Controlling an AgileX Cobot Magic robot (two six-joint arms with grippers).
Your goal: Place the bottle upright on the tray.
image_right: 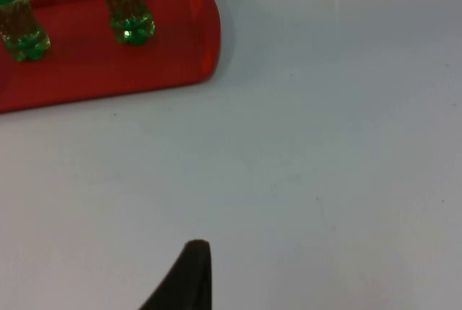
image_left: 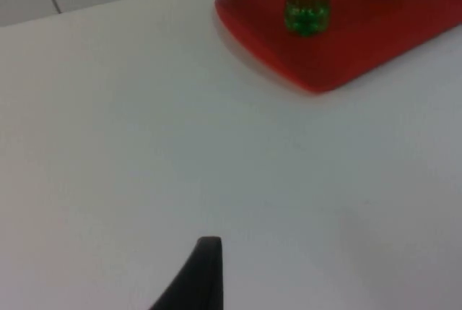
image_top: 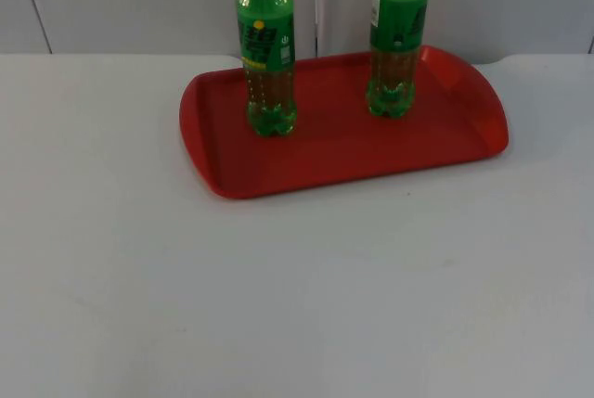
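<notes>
1. Two bottles, one at nine o'clock [image_top: 268, 55] and one at three o'clock [image_top: 397, 41], stand upright on the red tray [image_top: 343, 152].
2. Placement looks finished; no next move seems needed.
3. The left gripper [image_left: 202, 274] and right gripper [image_right: 189, 275] wait over bare table [image_top: 297, 305]; whether either grip is parted, I cannot tell.

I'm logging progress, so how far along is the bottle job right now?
It looks finished. Done: two green bottles, the left bottle and the right bottle, stand upright on the red tray, apart from each other. In hand: nothing; the left gripper's fingertip and the right gripper's fingertip sit over bare white table, away from the tray. Left: no bottle lies on the table.
</notes>
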